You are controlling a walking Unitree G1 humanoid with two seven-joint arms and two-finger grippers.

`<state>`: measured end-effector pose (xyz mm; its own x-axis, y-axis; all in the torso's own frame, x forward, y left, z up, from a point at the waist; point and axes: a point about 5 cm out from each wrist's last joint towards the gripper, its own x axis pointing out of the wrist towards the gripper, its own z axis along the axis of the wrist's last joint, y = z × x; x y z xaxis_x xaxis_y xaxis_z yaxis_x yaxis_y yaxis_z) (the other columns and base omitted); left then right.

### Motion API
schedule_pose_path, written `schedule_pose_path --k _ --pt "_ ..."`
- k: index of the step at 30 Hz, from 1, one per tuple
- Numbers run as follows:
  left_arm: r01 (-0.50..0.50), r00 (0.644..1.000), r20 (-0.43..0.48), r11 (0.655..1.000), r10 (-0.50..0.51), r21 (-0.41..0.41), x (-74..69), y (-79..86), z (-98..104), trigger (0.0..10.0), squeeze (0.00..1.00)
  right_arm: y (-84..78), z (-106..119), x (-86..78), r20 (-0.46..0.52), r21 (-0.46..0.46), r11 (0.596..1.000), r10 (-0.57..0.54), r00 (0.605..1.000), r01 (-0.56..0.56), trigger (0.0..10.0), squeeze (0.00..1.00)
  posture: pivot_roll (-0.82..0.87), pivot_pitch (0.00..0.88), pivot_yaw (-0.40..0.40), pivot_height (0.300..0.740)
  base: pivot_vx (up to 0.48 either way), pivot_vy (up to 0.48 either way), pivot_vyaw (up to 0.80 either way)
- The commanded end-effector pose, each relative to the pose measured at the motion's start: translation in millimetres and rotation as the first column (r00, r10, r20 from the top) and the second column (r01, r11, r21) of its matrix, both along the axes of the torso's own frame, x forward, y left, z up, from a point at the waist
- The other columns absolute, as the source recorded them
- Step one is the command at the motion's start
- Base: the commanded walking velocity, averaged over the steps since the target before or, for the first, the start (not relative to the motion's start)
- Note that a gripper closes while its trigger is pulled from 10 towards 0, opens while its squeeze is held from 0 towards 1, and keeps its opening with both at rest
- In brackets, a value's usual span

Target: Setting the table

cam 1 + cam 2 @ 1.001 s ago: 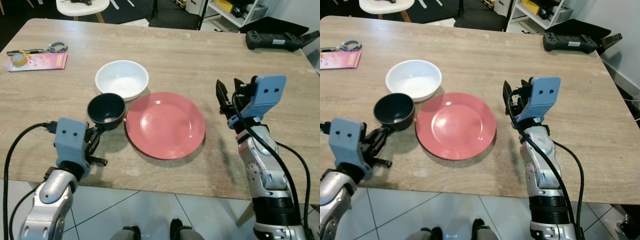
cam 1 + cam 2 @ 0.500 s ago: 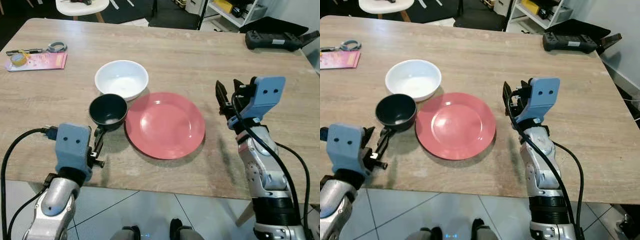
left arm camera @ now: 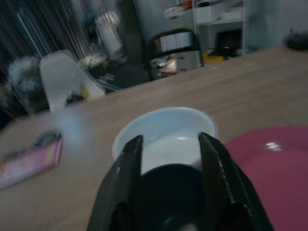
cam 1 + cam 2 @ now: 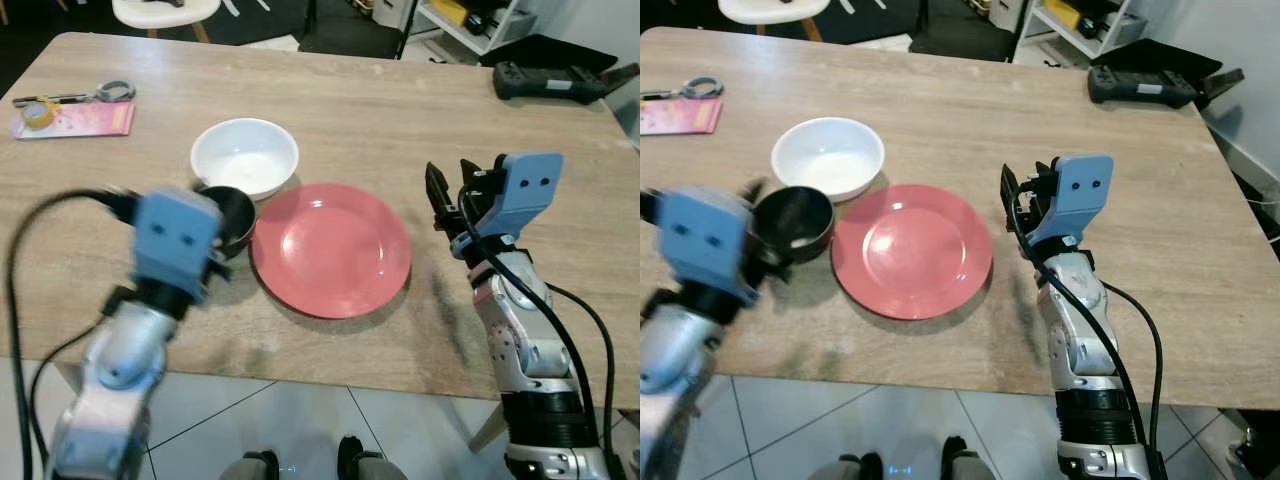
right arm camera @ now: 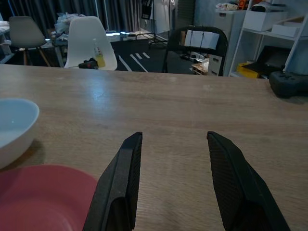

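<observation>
**A:** What do the eye views show?

**B:** A big wooden surface (image 4: pixel 350 110) with tiled floor at its near edge. A red plate (image 4: pixel 331 249) lies near the middle. A white bowl (image 4: pixel 245 157) sits just to the far left of it. A small dark bowl (image 4: pixel 232 216) sits between them, just left of the plate. Far off on the left are a pink booklet (image 4: pixel 75 119), a roll of tape (image 4: pixel 38 116) and scissors (image 4: pixel 100 95). A black controller (image 4: pixel 560 79) lies at the far right corner.

**A:** And the arms?

**B:** The left arm is blurry. Its blue wrist block covers the near side of the dark bowl, so I cannot see the left claw here. The right claw (image 4: pixel 452 198) is held up above the bare surface, just right of the plate. Its two black fingers are apart.

**A:** What does the left wrist view show?

**B:** The left claw (image 3: pixel 171 154) is right at the dark bowl (image 3: pixel 171 192). One black finger (image 3: pixel 126 168) is on each side of it, spread apart. I cannot tell if they touch it. The white bowl (image 3: pixel 163 127) is just past it and the red plate (image 3: pixel 269 168) is beside it. It is all a bit blurry.

**A:** And the right wrist view?

**B:** The right claw (image 5: pixel 173 159) is open with nothing in it. Bare wood lies under it. A bit of the red plate (image 5: pixel 43 192) and the white bowl (image 5: pixel 14 122) show at one side. Chairs (image 5: pixel 89 41) and shelves (image 5: pixel 269 29) stand behind.
</observation>
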<state>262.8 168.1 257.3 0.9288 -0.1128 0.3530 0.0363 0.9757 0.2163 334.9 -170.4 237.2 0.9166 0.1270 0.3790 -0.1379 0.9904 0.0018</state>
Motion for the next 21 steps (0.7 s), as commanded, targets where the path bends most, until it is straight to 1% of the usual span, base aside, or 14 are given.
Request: schedule_pose_path --k 1,2,3,4,8,12,13,14,15,16,17,19,20,21 --pt "-0.067 0.993 -0.098 0.997 0.064 -0.029 13.0 25.4 -5 10.0 0.0 -3.3 -3 -0.2 -0.001 -0.003 1.0 -0.014 1.0 0.013 10.0 0.0 0.08 0.214 0.011 0.74 0.0 0.0 0.0" --pt "-0.067 0.993 -0.098 0.997 0.064 -0.029 13.0 25.4 -5 10.0 0.0 -3.3 -3 -0.2 -0.001 -0.003 1.0 -0.014 1.0 0.013 10.0 0.0 0.08 0.214 0.011 0.74 0.0 0.0 0.0" --pt "-0.098 0.984 -0.147 0.995 0.102 0.031 23.5 46.0 -2 10.0 0.0 -2.8 -2 -0.1 0.002 -0.005 1.0 -0.012 1.0 0.012 10.0 0.0 0.07 0.214 0.012 0.74 0.0 0.0 0.0" --pt "-0.098 0.984 -0.147 0.995 0.102 0.031 23.5 46.0 -2 10.0 0.0 -2.8 -2 -0.1 0.002 -0.005 1.0 -0.012 1.0 0.012 10.0 0.0 0.07 0.214 0.012 0.74 0.0 0.0 0.0" --pt "-0.157 0.963 -0.187 0.967 0.195 0.202 31.0 83.4 9 10.0 0.0 -4.1 0 -0.9 0.006 -0.008 1.0 -0.015 1.0 0.015 10.0 0.0 0.06 0.211 0.014 0.74 0.0 0.0 0.0" --pt "-0.187 0.951 -0.198 0.951 0.238 0.245 33.3 93.2 12 10.0 0.0 -5.4 -1 -1.0 0.005 -0.009 1.0 -0.019 1.0 0.019 10.0 0.0 0.06 0.208 0.015 0.74 0.0 0.0 0.0" --pt "-0.185 0.94 -0.218 0.928 0.264 0.324 34.0 97.9 11 10.0 0.0 -5.6 -1 -1.0 0.004 -0.01 1.0 -0.02 1.0 0.02 10.0 0.0 0.06 0.209 0.015 0.74 0.0 0.0 0.0" --pt "-0.185 0.94 -0.218 0.928 0.264 0.324 34.0 97.9 11 10.0 0.0 -5.6 -1 -1.0 0.004 -0.01 1.0 -0.02 1.0 0.02 10.0 0.0 0.06 0.209 0.015 0.74 0.0 0.0 0.0" --pt "-0.095 0.916 -0.28 0.833 0.288 0.545 32.8 107.4 7 10.0 0.0 -6.0 0 -1.4 0.009 -0.011 1.0 -0.02 1.0 0.02 10.0 0.0 0.06 0.209 0.012 0.74 0.0 0.0 0.0" --pt "-0.095 0.916 -0.28 0.833 0.288 0.545 32.8 107.4 7 10.0 0.0 -6.0 0 -1.4 0.009 -0.011 1.0 -0.02 1.0 0.02 10.0 0.0 0.06 0.209 0.012 0.74 0.0 0.0 0.0" --pt "-0.042 0.901 -0.313 0.78 0.3 0.625 36.2 111.2 4 10.0 0.0 -6.3 2 -0.8 0.011 -0.011 1.0 -0.021 1.0 0.021 10.0 0.0 0.07 0.21 0.011 0.74 0.0 0.0 0.0" --pt "-0.042 0.901 -0.313 0.78 0.3 0.625 36.2 111.2 4 10.0 0.0 -6.3 2 -0.8 0.011 -0.011 1.0 -0.021 1.0 0.021 10.0 0.0 0.07 0.21 0.011 0.74 0.0 0.0 0.0" --pt "-0.037 0.906 -0.303 0.769 0.296 0.639 39.4 109.6 4 10.0 0.0 -6.2 2 -0.5 0.012 -0.01 1.0 -0.021 1.0 0.021 10.0 0.0 0.07 0.21 0.011 0.74 0.0 0.0 0.0" --pt "-0.072 0.951 -0.194 0.782 0.241 0.618 57.2 89.4 11 10.0 0.0 -4.0 2 0.3 0.013 -0.008 1.0 -0.018 1.0 0.018 10.0 0.0 0.07 0.214 0.01 0.74 0.0 0.0 0.0"
